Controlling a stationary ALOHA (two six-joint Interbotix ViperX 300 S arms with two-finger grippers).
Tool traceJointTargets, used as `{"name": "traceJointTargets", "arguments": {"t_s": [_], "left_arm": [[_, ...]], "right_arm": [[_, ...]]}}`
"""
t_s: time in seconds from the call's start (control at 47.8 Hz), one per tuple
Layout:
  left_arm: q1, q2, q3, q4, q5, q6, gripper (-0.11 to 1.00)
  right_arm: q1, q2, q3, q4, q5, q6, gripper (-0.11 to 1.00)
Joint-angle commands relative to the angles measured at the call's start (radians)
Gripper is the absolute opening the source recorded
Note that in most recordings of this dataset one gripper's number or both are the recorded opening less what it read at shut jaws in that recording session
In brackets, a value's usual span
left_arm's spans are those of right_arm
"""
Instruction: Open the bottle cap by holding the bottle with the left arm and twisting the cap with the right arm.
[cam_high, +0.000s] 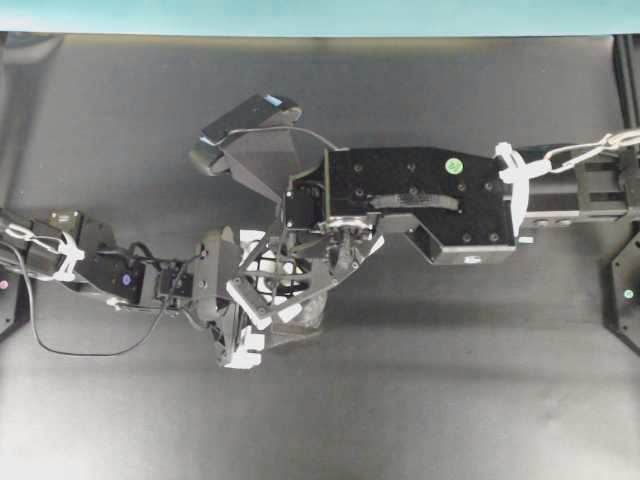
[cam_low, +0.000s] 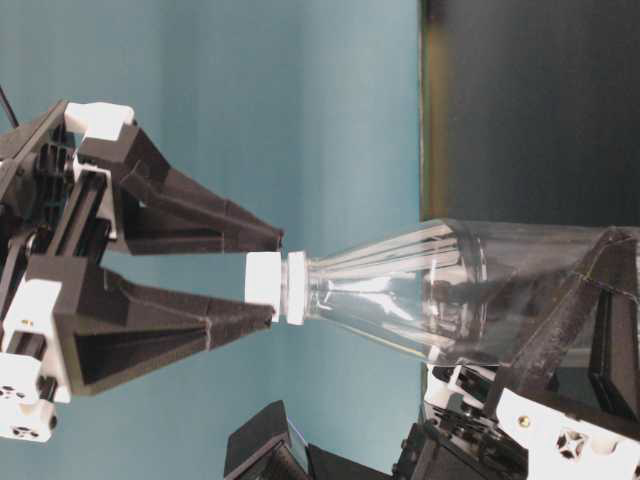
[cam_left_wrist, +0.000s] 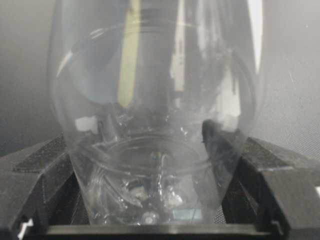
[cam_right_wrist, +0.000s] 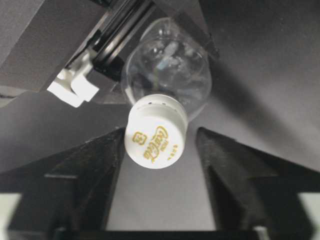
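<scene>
Bottle (cam_left_wrist: 155, 125) clamped low on body by left gripper (cam_left_wrist: 155, 220), on table, long axis about upright with cap end toward right arm (cam_high: 440, 200). Right gripper (cam_right_wrist: 160, 150) straddling bottle cap (cam_right_wrist: 156, 134), fingers apart: left finger just touching cap, right one short of it. Cap axis roughly in line with right wrist, good for twist once clamped.

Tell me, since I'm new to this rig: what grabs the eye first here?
The clear bottle, clamped low on its body by the left gripper. Its white cap sits between the right gripper fingers, one finger close against it and a gap at the other. Overhead, both black arms meet mid-table.
</scene>
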Motion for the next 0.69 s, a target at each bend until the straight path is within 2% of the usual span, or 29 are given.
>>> {"name": "traceJointTargets", "arguments": {"t_s": [0.0, 0.063, 0.167, 0.23, 0.356, 0.481, 0.669], "left_arm": [[-0.003, -0.006, -0.006, 0.002, 0.002, -0.002, 0.80], [-0.003, -0.006, -0.006, 0.003, 0.002, -0.002, 0.80], [-0.003, -0.006, -0.003, 0.003, 0.003, -0.002, 0.80], [-0.003, -0.006, -0.003, 0.002, 0.005, -0.002, 0.80], [-0.003, -0.006, -0.003, 0.002, 0.005, -0.002, 0.80], [-0.005, -0.006, -0.003, 0.003, 0.005, -0.002, 0.80], [-0.009, -0.006, -0.003, 0.003, 0.005, -0.006, 0.80]], "right_arm": [[0.005, -0.006, -0.011, -0.003, -0.009, -0.025, 0.44], [0.005, -0.006, -0.009, -0.003, -0.015, -0.038, 0.38], [0.008, -0.006, -0.011, -0.003, -0.012, -0.061, 0.38], [0.011, -0.006, -0.011, -0.003, -0.009, -0.115, 0.38], [0.021, -0.006, -0.011, -0.003, 0.002, -0.270, 0.38], [0.025, -0.006, -0.011, -0.003, 0.035, -0.454, 0.38], [0.032, -0.008, -0.017, -0.003, 0.057, -0.673, 0.38]]}}
